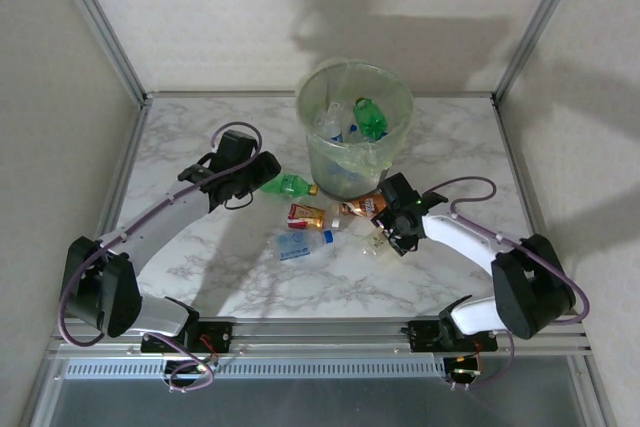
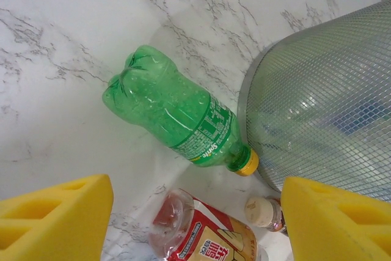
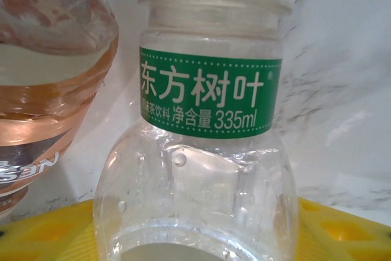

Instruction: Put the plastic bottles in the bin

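You are not finished, I judge. The bin (image 1: 340,172) is already holding several plastic bottles, one green (image 1: 370,119) and some clear. Five are lying on the table (image 1: 470,147) in front of it.

Your left hand (image 1: 264,172) is hanging spread and empty over the green bottle (image 2: 177,114). Its label is reading "Sprite" and it is lying just beside the bin wall.

Your right hand (image 1: 393,230) is having the clear bottle (image 3: 195,169) between its pads (image 3: 43,233). Pinching or not, I cannot tell. Its green label is showing "东方树叶" and "335ml".

The orange-brown bottle (image 3: 49,77) next to it is showing letters, not readable. The red-label bottle (image 2: 204,236) and the blue-label bottle (image 1: 300,244) are waiting w/o any hand on them.
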